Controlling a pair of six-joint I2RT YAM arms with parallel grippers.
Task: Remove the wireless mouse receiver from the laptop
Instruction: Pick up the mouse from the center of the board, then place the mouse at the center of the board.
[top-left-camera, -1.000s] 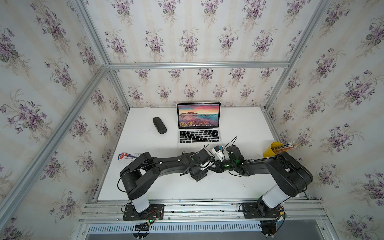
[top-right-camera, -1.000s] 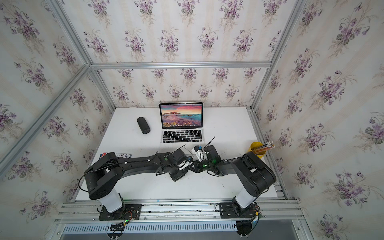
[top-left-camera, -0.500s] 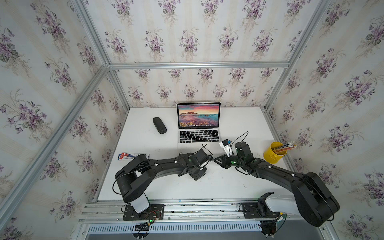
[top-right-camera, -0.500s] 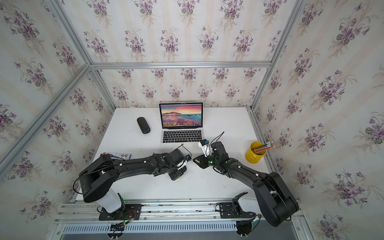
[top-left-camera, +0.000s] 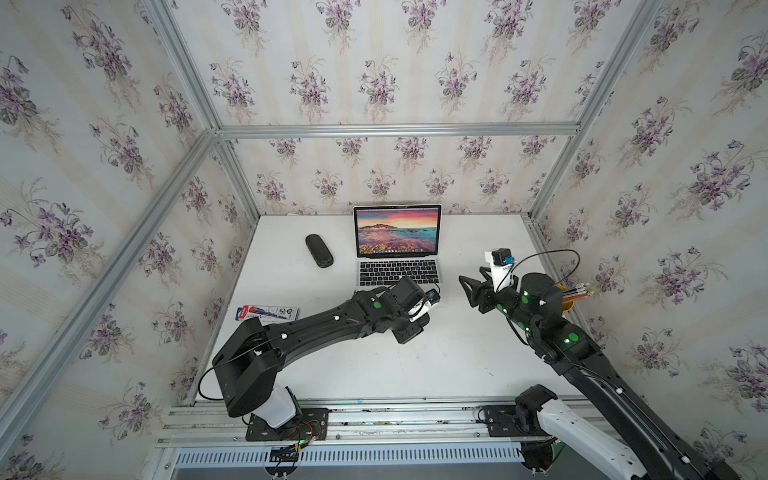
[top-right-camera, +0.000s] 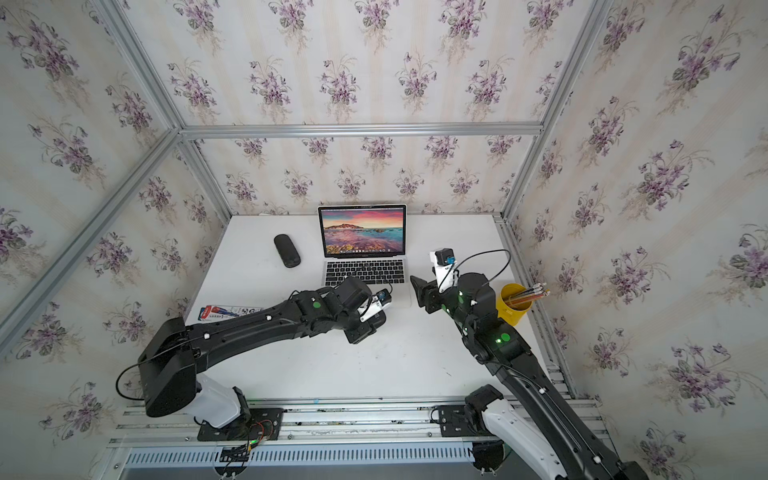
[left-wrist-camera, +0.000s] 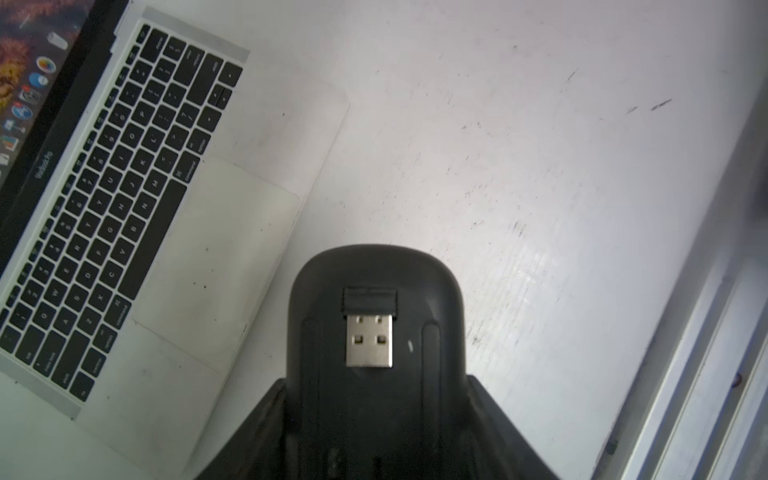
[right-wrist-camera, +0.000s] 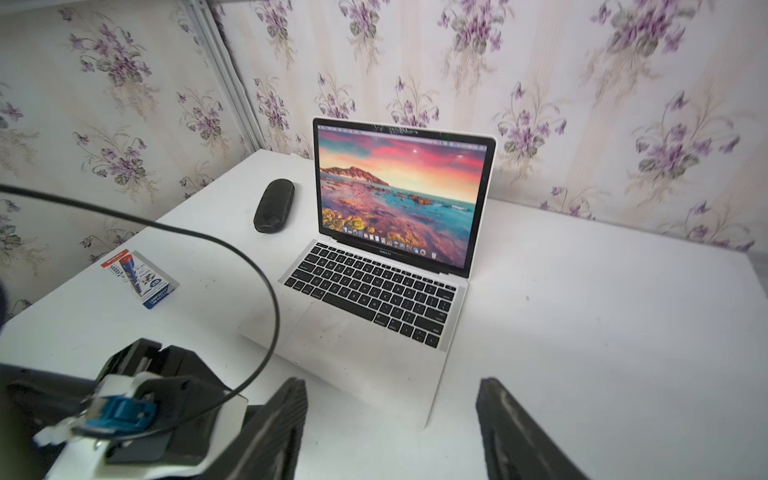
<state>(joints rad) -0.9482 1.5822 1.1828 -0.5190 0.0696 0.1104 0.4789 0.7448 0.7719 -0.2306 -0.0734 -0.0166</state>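
The wireless mouse receiver (left-wrist-camera: 369, 328), a black nub with a bare silver plug, lies on the underside of a black mouse (left-wrist-camera: 376, 399), apart from the laptop. My left gripper (left-wrist-camera: 374, 390) is shut on that mouse, just off the front right corner of the silver laptop (left-wrist-camera: 187, 232). In both top views the left gripper (top-left-camera: 409, 328) hovers in front of the laptop (top-left-camera: 399, 249), and the receiver is hidden there. My right gripper (right-wrist-camera: 392, 399) stands open and empty to the right of the laptop (right-wrist-camera: 374, 332), and it also shows in a top view (top-right-camera: 419, 289).
A long black oval case (top-left-camera: 319, 250) lies left of the laptop. A red-and-blue box (top-left-camera: 268, 313) sits near the table's left edge. A yellow cup of pencils (top-right-camera: 515, 303) stands by the right edge, behind the right arm. A cable (right-wrist-camera: 232, 249) loops over the left wrist.
My right gripper has drawn back to the right, away from the left gripper, and its jaws have opened. The left gripper keeps its hold and has moved slightly towards the laptop.
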